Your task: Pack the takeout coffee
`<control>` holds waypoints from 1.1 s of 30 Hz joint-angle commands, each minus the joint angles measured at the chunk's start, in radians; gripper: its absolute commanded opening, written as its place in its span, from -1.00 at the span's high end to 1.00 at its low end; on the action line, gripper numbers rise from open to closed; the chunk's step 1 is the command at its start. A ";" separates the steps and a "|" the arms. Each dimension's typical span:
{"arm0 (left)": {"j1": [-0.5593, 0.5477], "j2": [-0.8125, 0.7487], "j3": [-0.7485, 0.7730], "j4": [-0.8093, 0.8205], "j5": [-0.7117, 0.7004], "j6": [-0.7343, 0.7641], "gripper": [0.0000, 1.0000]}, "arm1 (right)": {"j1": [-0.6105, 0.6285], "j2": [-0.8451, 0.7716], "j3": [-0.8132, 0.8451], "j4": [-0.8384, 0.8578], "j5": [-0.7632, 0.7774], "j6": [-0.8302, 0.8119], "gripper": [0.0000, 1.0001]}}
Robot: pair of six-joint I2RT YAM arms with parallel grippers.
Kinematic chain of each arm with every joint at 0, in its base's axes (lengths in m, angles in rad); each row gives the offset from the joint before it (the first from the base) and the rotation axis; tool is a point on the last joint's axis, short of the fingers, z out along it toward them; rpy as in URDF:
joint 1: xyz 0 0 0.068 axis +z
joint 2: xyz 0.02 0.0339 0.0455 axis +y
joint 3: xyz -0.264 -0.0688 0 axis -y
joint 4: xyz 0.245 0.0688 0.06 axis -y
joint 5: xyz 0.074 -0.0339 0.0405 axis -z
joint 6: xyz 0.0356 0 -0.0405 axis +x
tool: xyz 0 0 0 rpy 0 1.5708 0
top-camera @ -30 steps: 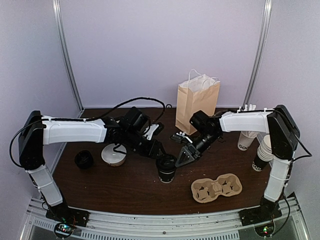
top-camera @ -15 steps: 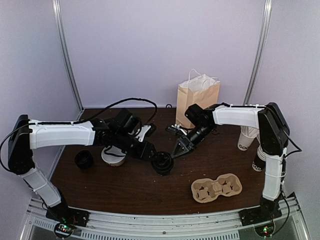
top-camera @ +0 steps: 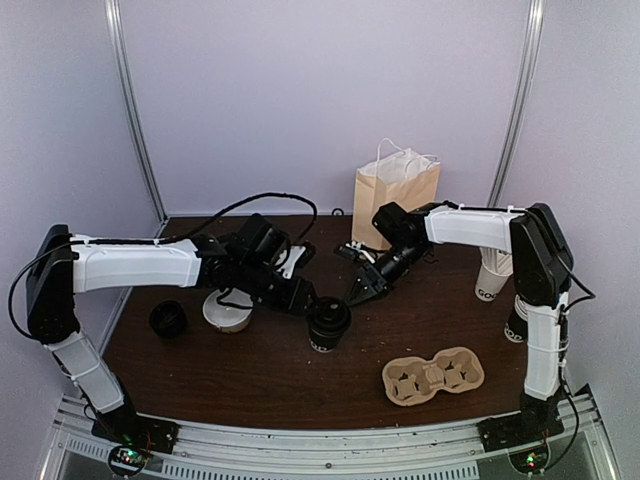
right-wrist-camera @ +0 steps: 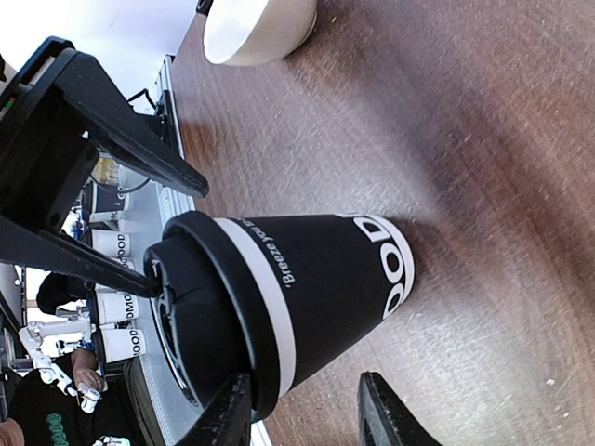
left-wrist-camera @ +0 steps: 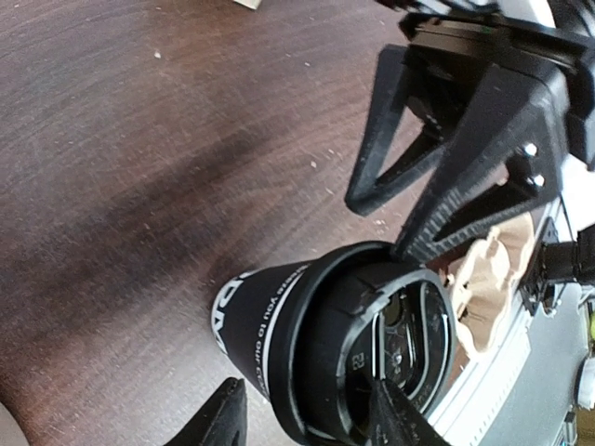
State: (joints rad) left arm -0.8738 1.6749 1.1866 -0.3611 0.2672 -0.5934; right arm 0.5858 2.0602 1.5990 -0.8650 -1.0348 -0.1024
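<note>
Dark wood table [top-camera: 250, 385] before a lilac wall, with two arms reaching in from the near corners. At centre, the left gripper [top-camera: 308, 300] is closed about halfway onto the domed-lid end of the one black coffee cup [top-camera: 328, 326], which stands upright near the table's middle. Opposite it, the right gripper [top-camera: 360, 292] has its jaws parted and empty, with one tip just beside the lid's rim.

Outward to the left are one cream bowl [top-camera: 227, 312] and one small black round object [top-camera: 168, 319]. One brown paper bag [top-camera: 393, 205] stands at the far edge. One two-well cardboard carrier [top-camera: 433, 377] lies near the front edge. Two stacks of paper cups [top-camera: 492, 278] stand at the right edge. Bare wood separates cup and carrier and spans the front left.
</note>
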 commanded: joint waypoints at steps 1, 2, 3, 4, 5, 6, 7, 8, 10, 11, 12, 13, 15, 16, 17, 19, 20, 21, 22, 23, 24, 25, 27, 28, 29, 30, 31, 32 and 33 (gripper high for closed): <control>0.022 0.037 0.017 0.005 -0.028 -0.017 0.05 | -0.001 0.026 0.063 -0.040 0.018 -0.006 0.17; 0.024 0.037 0.012 0.008 -0.026 -0.022 0.05 | -0.003 0.021 0.068 -0.049 0.017 -0.012 0.14; 0.025 0.037 0.004 0.013 -0.026 -0.025 0.06 | -0.005 0.010 0.068 -0.054 0.013 -0.019 0.10; 0.027 0.036 -0.002 0.013 -0.023 -0.028 0.06 | -0.008 -0.005 0.061 -0.054 0.011 -0.023 0.07; 0.028 0.035 -0.008 0.015 -0.021 -0.030 0.06 | -0.010 -0.027 0.047 -0.050 0.012 -0.022 0.04; 0.031 0.029 -0.027 0.016 -0.020 -0.034 0.06 | -0.013 -0.074 0.007 -0.044 0.034 -0.020 -0.03; 0.033 0.027 -0.034 0.019 -0.020 -0.034 0.06 | -0.014 -0.090 -0.011 -0.044 0.040 -0.019 -0.05; 0.034 0.025 -0.043 0.023 -0.020 -0.034 0.06 | -0.014 -0.102 -0.030 -0.045 0.041 -0.019 -0.07; 0.041 0.027 -0.057 0.036 -0.012 -0.036 0.07 | -0.012 -0.112 -0.060 -0.059 0.038 -0.021 -0.10; 0.044 0.030 -0.061 0.044 -0.005 -0.036 0.07 | -0.011 -0.112 -0.070 -0.068 0.035 -0.026 -0.11; 0.048 0.035 -0.063 0.051 0.001 -0.037 0.08 | -0.011 -0.110 -0.078 -0.080 0.036 -0.034 -0.11; 0.050 0.039 -0.063 0.058 0.009 -0.040 0.08 | -0.011 -0.106 -0.080 -0.094 0.033 -0.046 -0.11; 0.052 0.048 -0.056 0.071 0.025 -0.043 0.08 | -0.011 -0.099 -0.082 -0.119 0.023 -0.060 -0.12; 0.052 0.052 -0.051 0.075 0.030 -0.044 0.09 | -0.008 -0.098 -0.085 -0.120 0.016 -0.056 -0.12; 0.052 0.056 -0.047 0.077 0.035 -0.044 0.09 | -0.006 -0.100 -0.093 -0.113 0.009 -0.050 -0.12; 0.052 0.061 -0.043 0.084 0.042 -0.046 0.09 | 0.003 -0.100 -0.099 -0.096 0.000 -0.038 -0.13; 0.052 0.063 -0.043 0.086 0.042 -0.046 0.09 | 0.008 -0.098 -0.098 -0.090 -0.008 -0.031 -0.13; 0.052 0.064 -0.044 0.087 0.042 -0.047 0.09 | 0.010 -0.092 -0.093 -0.084 -0.016 -0.023 -0.13; 0.052 0.065 -0.045 0.087 0.042 -0.048 0.09 | 0.010 -0.083 -0.086 -0.077 -0.025 -0.013 -0.13; 0.052 0.066 -0.047 0.087 0.043 -0.048 0.10 | 0.011 -0.073 -0.076 -0.078 -0.032 -0.009 -0.13; 0.053 0.067 -0.050 0.088 0.041 -0.047 0.10 | 0.011 -0.063 -0.064 -0.081 -0.036 -0.007 -0.13; 0.053 0.067 -0.052 0.085 0.039 -0.050 0.09 | 0.011 -0.053 -0.056 -0.078 -0.040 -0.003 -0.12; 0.055 0.070 -0.056 0.086 0.039 -0.052 0.10 | 0.010 -0.034 -0.044 -0.073 -0.046 0.010 -0.11; 0.055 0.072 -0.057 0.085 0.040 -0.052 0.10 | 0.010 -0.024 -0.038 -0.072 -0.048 0.015 -0.10; 0.055 0.073 -0.057 0.085 0.039 -0.052 0.10 | 0.010 -0.014 -0.034 -0.072 -0.054 0.018 -0.09; 0.056 0.075 -0.058 0.085 0.038 -0.052 0.10 | 0.010 -0.007 -0.030 -0.071 -0.056 0.020 -0.09; 0.057 0.077 -0.058 0.086 0.040 -0.054 0.10 | 0.010 0.000 -0.029 -0.071 -0.059 0.020 -0.09; 0.056 0.080 -0.058 0.086 0.042 -0.053 0.10 | 0.011 0.004 -0.030 -0.070 -0.061 0.021 -0.08; 0.056 0.082 -0.058 0.088 0.044 -0.055 0.10 | 0.012 0.006 -0.029 -0.066 -0.062 0.023 -0.08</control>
State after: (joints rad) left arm -0.8196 1.7134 1.1534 -0.2386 0.3134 -0.6456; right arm 0.5907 2.0418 1.5467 -0.9443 -1.0687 -0.0967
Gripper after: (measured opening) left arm 0.450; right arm 0.544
